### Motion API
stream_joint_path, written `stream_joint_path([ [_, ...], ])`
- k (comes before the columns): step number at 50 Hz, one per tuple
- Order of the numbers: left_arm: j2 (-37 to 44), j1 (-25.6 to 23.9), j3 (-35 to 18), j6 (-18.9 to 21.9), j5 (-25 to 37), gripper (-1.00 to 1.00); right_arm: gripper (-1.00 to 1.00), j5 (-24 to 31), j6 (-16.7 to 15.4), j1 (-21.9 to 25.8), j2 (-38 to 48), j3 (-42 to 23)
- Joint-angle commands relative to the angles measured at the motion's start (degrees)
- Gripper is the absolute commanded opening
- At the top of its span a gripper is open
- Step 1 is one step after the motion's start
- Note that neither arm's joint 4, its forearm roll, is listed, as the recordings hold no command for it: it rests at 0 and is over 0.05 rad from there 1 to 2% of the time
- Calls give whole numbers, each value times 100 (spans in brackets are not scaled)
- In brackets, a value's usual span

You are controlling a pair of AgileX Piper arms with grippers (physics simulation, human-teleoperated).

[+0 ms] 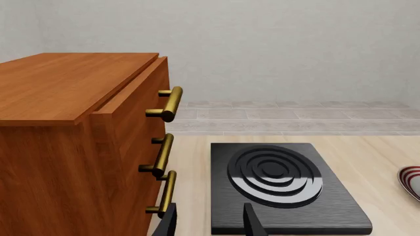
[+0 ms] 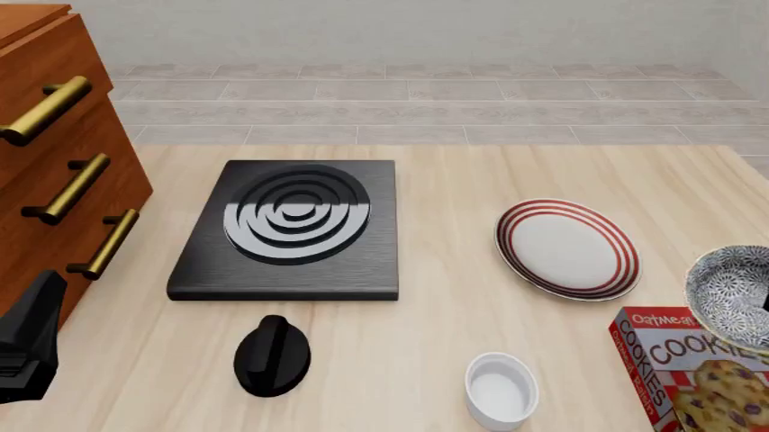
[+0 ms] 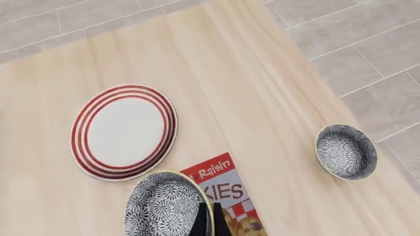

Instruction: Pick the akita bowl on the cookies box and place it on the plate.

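Observation:
The akita bowl (image 3: 161, 209), speckled black and white, hangs tilted over the far end of the red cookies box (image 3: 226, 189). My right gripper (image 3: 210, 220) is shut on the bowl's rim. In the front view the akita bowl (image 2: 733, 292) sits at the far right edge, overlapping the cookies box (image 2: 685, 369). The red-ringed white plate (image 2: 567, 248) lies empty on the table just left of and beyond the bowl; it also shows as the plate (image 3: 125, 130) in the right wrist view. My left gripper (image 1: 210, 223) stands open near the table's front left, holding nothing.
A black stove burner (image 2: 291, 227) lies mid-table, with a black knob (image 2: 273, 355) and a white ramekin (image 2: 502, 389) in front. A wooden cabinet (image 2: 54, 171) with brass handles stands at left. A second speckled bowl (image 3: 345, 151) sits near the table's right edge.

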Motion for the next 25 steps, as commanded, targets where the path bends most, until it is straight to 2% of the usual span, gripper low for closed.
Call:
stream_joint_path([
  [1, 0, 1, 0, 0, 0, 100, -100, -80, 430, 376, 219, -524],
  [12, -1, 0, 0, 1, 0, 100, -100, -552, 814, 809, 744, -701],
  [25, 0, 0, 0, 1, 0, 100, -100, -1213, 964, 1190, 1492, -758],
])
